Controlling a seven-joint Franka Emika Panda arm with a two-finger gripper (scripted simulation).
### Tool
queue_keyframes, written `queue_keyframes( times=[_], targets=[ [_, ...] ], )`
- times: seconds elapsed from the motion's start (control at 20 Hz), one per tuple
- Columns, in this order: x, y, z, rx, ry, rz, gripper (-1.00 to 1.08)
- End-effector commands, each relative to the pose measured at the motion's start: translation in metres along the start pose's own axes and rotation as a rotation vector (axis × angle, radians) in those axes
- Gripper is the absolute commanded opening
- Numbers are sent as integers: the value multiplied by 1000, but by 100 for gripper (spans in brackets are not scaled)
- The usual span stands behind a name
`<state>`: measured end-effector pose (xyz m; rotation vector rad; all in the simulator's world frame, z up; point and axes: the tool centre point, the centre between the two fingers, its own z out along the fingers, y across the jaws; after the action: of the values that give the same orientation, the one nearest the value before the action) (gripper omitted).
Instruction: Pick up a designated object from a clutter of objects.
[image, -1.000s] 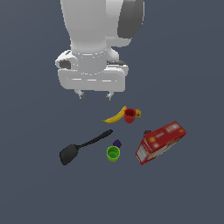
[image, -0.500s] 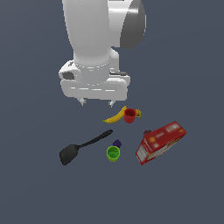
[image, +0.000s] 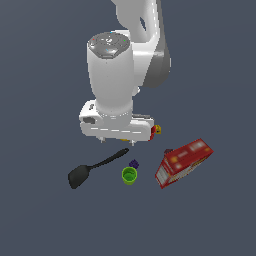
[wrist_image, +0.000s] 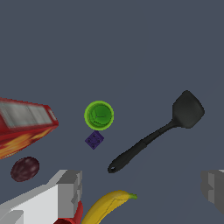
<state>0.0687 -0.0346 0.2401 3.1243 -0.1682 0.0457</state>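
Note:
The lime-green cup (image: 129, 175) stands upright and open-topped among the clutter; in the wrist view the cup (wrist_image: 99, 115) shows from above. A tiny purple block (image: 133, 163) lies just beside it. My gripper (image: 118, 143) hangs open and empty above the clutter, apart from the cup, and over the banana and red mug. The wrist view shows its two grey fingers (wrist_image: 70, 189) spread wide, with the yellow banana (wrist_image: 109, 204) between them and the red mug's rim (wrist_image: 70, 217) partly hidden by the left one. The black spatula (image: 95, 167) lies on the exterior view's left of the cup.
A red box (image: 182, 162) lies on the exterior view's right of the cup, tilted. A small dark maroon round object (wrist_image: 25, 169) sits near the box. In the exterior view my hand hides most of the banana and mug; only a red-yellow sliver (image: 157, 130) shows.
The arm has come down and forward over the clutter. It now covers the banana and red mug in the exterior view. The objects have not moved.

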Motion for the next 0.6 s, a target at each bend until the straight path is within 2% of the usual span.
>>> queue_keyframes(
  times=[0.0,0.55],
  targets=[
    [10,-8,23,1,-5,8,100],
    [35,-37,115,7,-24,38,100]
  ],
)
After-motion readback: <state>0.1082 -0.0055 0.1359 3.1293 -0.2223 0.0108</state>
